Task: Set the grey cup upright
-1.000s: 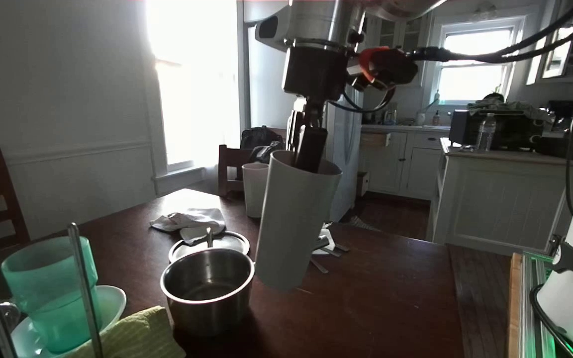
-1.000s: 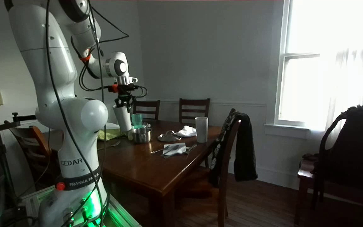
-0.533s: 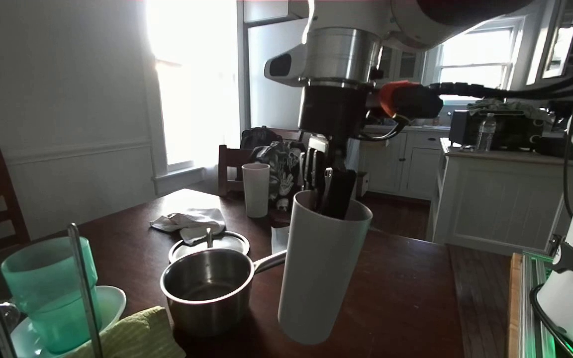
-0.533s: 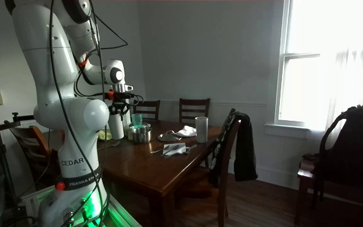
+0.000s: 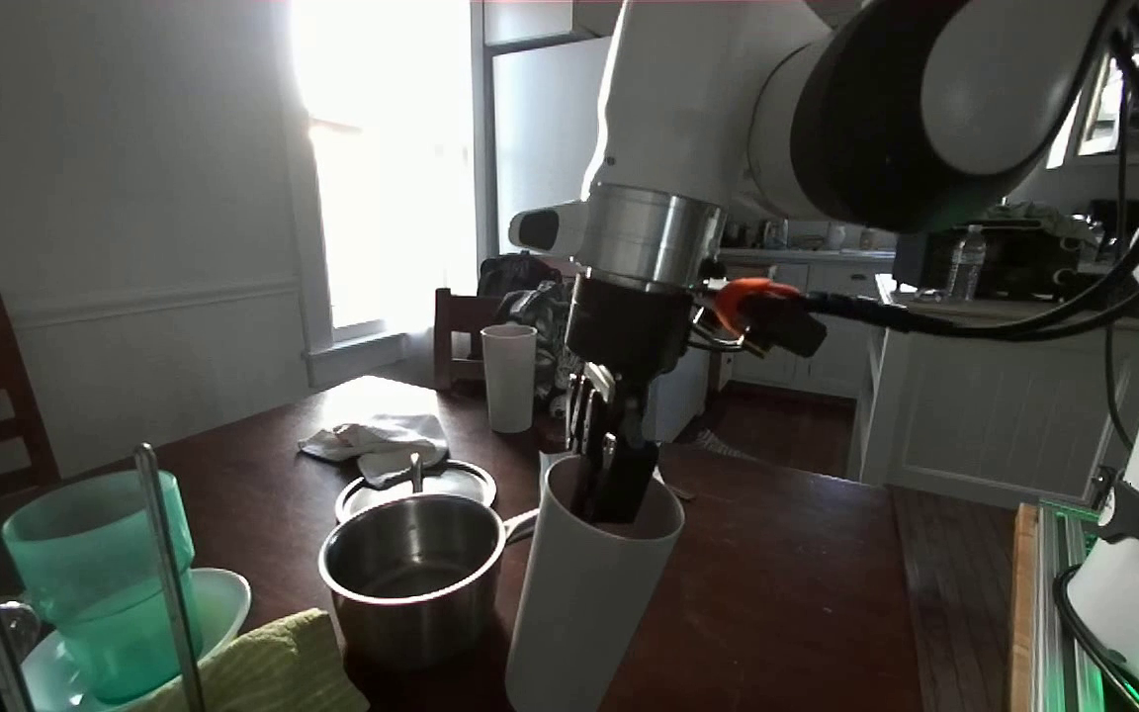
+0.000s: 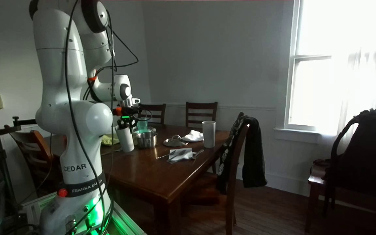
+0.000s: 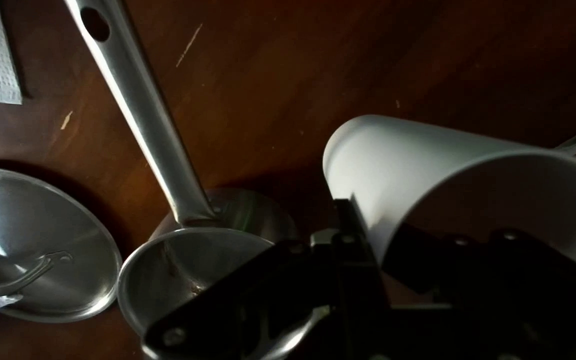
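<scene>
The grey cup [image 5: 584, 613], a tall pale grey-white tumbler, hangs mouth up and tilted from my gripper [image 5: 607, 475]. It is also seen in an exterior view [image 6: 125, 139] and in the wrist view [image 7: 383, 165]. My gripper is shut on the cup's rim wall, one finger inside the mouth and one outside, as the wrist view [image 7: 374, 227] shows. The cup's base is low over the table, beside the steel pot. I cannot tell whether it touches the table. A second, similar tumbler [image 5: 509, 381] stands upright at the far side of the table.
The steel pot [image 5: 352, 623] stands close beside the held cup, its handle [image 7: 143, 110] reaching past it. Its lid [image 7: 33, 245] lies behind the pot. A green cup [image 5: 100, 583] and yellow-green cloth [image 5: 263, 667] are near the front. A napkin with cutlery [image 6: 181, 154] lies on the table [image 6: 148, 176].
My gripper has lowered the held cup toward the table. In an exterior view it went right, then back left. Its tilt lessened half a second ago and is larger again now.
</scene>
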Action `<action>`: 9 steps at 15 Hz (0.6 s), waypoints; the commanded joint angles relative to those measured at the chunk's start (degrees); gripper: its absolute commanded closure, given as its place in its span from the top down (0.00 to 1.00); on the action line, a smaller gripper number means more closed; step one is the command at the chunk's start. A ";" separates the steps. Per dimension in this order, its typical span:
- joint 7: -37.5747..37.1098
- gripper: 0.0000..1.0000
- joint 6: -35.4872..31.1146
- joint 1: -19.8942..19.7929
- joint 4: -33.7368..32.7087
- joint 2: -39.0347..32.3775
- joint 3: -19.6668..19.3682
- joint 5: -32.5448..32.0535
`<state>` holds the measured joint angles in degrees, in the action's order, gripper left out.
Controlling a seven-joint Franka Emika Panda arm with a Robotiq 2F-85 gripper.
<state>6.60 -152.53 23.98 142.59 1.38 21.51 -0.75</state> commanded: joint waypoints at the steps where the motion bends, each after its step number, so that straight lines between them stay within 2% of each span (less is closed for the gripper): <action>1: -7.07 0.02 -3.29 -1.56 -1.31 -4.49 -0.33 -9.60; 2: -8.35 0.02 -3.51 -1.57 -1.68 -5.34 -0.66 -11.67; 3: -9.62 0.32 -4.09 -1.55 -2.21 -5.66 -0.95 -13.30; 4: -10.26 0.33 -3.65 -1.49 -2.61 -5.59 -1.01 -13.81; 5: -10.92 0.39 -3.14 -1.38 -2.92 -5.62 -1.03 -14.20; 8: -9.56 0.61 -0.19 -1.03 -4.32 -4.73 -0.14 -10.19; 9: -10.60 0.67 -1.21 -0.91 -4.09 -4.08 0.15 -8.81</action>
<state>-2.67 -154.91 22.74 139.86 -3.48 20.84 -12.27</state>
